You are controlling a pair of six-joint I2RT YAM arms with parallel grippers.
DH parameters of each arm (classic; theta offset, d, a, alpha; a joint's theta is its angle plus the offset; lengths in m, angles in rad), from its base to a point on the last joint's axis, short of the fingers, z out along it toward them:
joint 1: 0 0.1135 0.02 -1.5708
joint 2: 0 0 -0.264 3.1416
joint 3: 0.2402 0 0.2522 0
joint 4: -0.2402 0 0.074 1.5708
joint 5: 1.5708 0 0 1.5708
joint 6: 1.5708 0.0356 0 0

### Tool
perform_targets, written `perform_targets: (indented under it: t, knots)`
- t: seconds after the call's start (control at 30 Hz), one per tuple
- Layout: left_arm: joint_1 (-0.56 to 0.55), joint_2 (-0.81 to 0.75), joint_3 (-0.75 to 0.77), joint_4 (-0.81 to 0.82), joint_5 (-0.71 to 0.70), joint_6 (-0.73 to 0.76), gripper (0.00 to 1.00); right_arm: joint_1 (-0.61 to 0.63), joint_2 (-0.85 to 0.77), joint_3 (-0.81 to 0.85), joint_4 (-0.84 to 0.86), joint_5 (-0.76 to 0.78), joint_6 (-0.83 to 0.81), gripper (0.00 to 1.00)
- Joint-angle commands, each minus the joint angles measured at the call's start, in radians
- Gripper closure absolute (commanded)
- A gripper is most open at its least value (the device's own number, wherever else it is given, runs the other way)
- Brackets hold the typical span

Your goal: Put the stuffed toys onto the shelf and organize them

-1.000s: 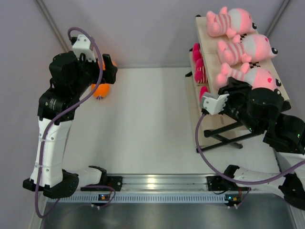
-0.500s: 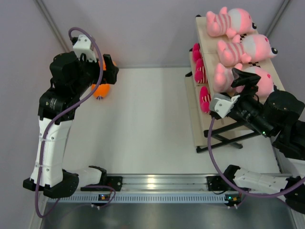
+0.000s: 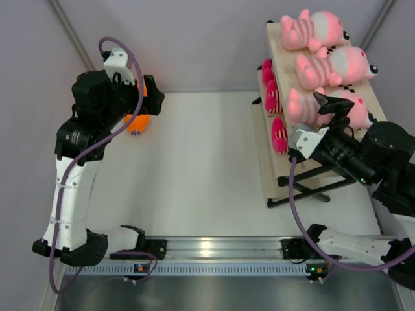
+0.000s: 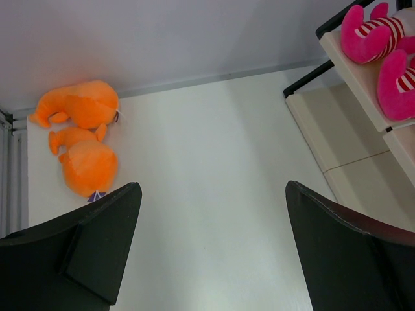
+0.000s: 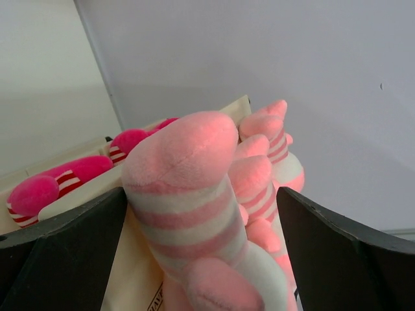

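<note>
Three pale-pink striped stuffed toys (image 3: 334, 65) lie in a row on the top board of the shelf (image 3: 280, 58). Hot-pink ones (image 3: 272, 97) sit on the tier below. My right gripper (image 3: 329, 105) hangs open over the nearest pale-pink toy (image 3: 355, 111). In the right wrist view its striped limb (image 5: 188, 188) stands between the spread fingers (image 5: 337, 253), with a gap on the right side. Two orange toys (image 4: 81, 103) (image 4: 89, 167) lie on the table by the back wall. My left gripper (image 4: 211, 220) is open and empty above the table beside them.
The shelf's black crossed frame (image 3: 305, 188) reaches the table at the right. Grey walls close the back and both sides. In the top view the left arm partly covers the orange toys (image 3: 137, 122). A metal rail (image 3: 220, 249) carries both arm bases.
My right gripper has opened and let go of the nearest pale-pink toy, which now rests on the top board; the gripper turned a little and barely moved away. The left arm shifted only slightly.
</note>
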Motion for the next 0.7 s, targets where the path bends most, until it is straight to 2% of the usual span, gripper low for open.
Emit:
perform_targets:
  t: [0.0,0.23,0.4,0.67]
  knots:
    - [0.007,-0.001,-0.006,0.024,0.030,-0.010,0.01,-0.009,0.003,0.048,-0.054,0.022,0.060,0.01]
    - [0.014,-0.001,-0.004,0.025,0.045,-0.008,0.01,-0.009,0.058,0.140,-0.171,-0.070,0.129,0.01]
    - [0.017,-0.003,-0.008,0.025,0.053,-0.004,0.01,-0.009,0.078,0.177,-0.178,-0.099,0.157,0.01]
    - [0.019,-0.001,-0.008,0.024,0.074,0.002,0.01,-0.009,0.057,0.271,-0.159,-0.254,0.224,0.01]
